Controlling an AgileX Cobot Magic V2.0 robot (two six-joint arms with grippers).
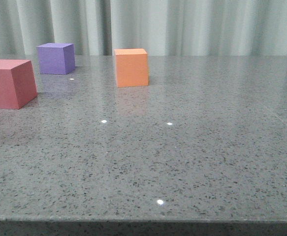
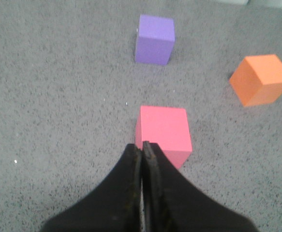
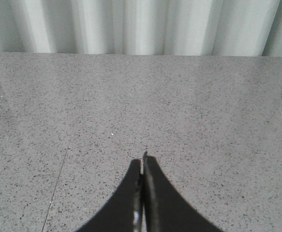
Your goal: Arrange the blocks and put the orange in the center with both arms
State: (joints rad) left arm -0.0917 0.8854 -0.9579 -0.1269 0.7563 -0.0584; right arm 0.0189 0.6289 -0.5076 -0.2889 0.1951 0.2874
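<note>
Three matte cubes sit on a grey speckled counter (image 1: 192, 162) that stretches back to a pale pleated curtain (image 1: 192, 27). Seen from the front, all three are gathered toward the left and far part of the surface. The red cube (image 1: 8, 83) is nearest and furthest left, partly cut off by the picture's edge. The purple cube (image 1: 56, 58) stands behind it, near the curtain. The orange cube (image 1: 131, 67) stands to the right of the purple one, closest to the middle of the counter, upright with one flat face toward the camera. None of the cubes touch; each stands apart from the others.

From the left wrist camera, the left pincer (image 2: 143, 145) is black, its two fingers pressed together with nothing between them. Its tip overlaps the near edge of the red cube in this view, but is well above it and does not touch.

From the right wrist camera, the right pincer (image 3: 143, 162) is likewise closed on nothing, its fingers meeting in a thin line over bare counter, with only the curtain beyond.
</note>
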